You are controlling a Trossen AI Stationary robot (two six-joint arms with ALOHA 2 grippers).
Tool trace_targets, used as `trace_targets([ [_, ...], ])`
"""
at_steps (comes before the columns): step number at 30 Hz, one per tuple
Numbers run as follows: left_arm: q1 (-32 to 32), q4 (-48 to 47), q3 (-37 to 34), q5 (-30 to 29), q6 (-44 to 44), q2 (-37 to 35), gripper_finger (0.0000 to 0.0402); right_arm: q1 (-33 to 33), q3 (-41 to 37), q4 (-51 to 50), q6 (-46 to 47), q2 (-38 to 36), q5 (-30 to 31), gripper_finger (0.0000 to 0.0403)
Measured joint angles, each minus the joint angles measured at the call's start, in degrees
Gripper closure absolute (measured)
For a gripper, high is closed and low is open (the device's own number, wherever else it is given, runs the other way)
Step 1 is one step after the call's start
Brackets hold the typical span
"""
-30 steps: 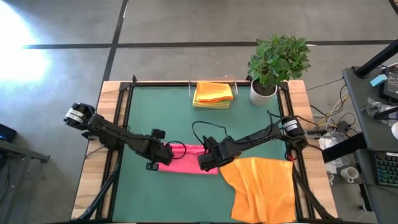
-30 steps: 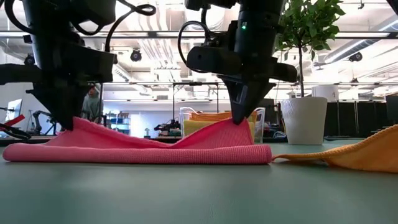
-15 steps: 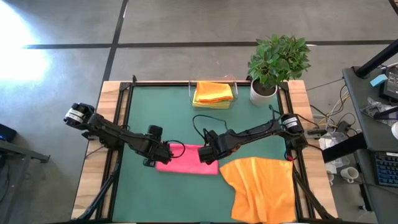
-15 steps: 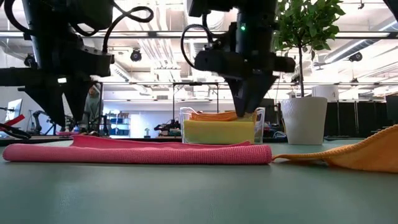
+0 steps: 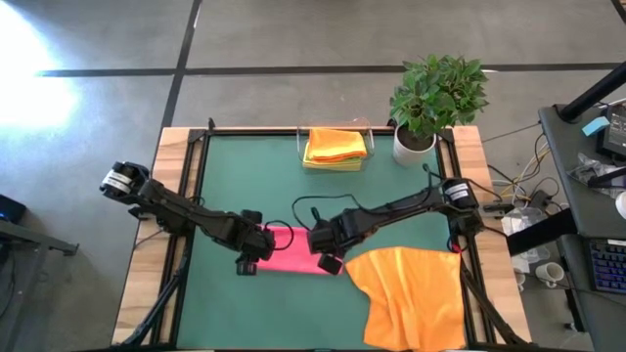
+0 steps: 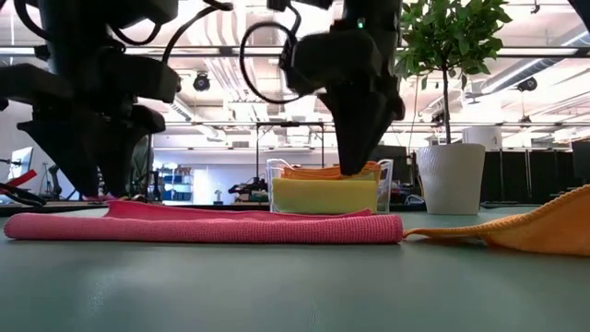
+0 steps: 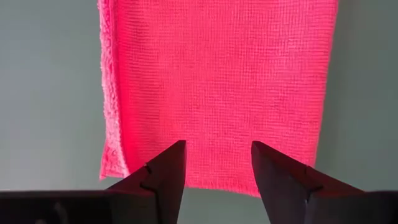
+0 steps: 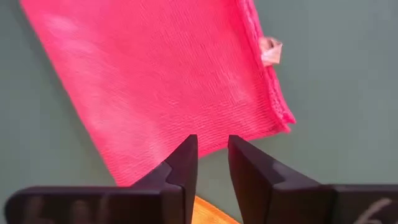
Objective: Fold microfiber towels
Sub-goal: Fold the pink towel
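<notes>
So your left gripper point(image 7: 214, 163) is hanging just above one short end of the pink towel point(image 5: 293, 251), jaws spread apart with nothing between them. Looking past its fingers point(image 7: 163, 177), you see the towel running straight away from the jaws, flat on the green mat point(image 5: 254, 186), with its near hem right below the fingertips. In the low view there's daylight between that gripper and the cloth, so it's released, not gripping.

Your right gripper point(image 8: 212, 155) sits over the opposite end of the same pink towel. Its jaws are parted too, only a narrow gap, and they hold nothing. The towel's corner lies just ahead of them, with a small pale tag point(image 8: 271, 50) sticking out from the hem. A sliver of the orange towel point(image 5: 411, 293) shows right under those fingers.

The pink towel itself lies folded into a long flat strip between the two grippers, both layers visible from table height point(image 6: 212, 226). The big orange towel is spread loose and rumpled just beyond the right gripper, at the mat's near edge, touching or nearly touching the pink one's end.

Well past both sets of jaws, at the far side of the mat, a clear bin point(image 5: 335, 147) holds folded towels, orange over yellow. A potted plant point(image 5: 435, 98) stands beside it.
</notes>
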Motion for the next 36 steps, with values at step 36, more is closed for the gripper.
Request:
trace_targets([
  [36,13.6,9.2,-4.4,10.5,11.6,7.6,0.0394,-0.7,-2.9,-2.4,-0.9,-19.9,11.4,0.0394],
])
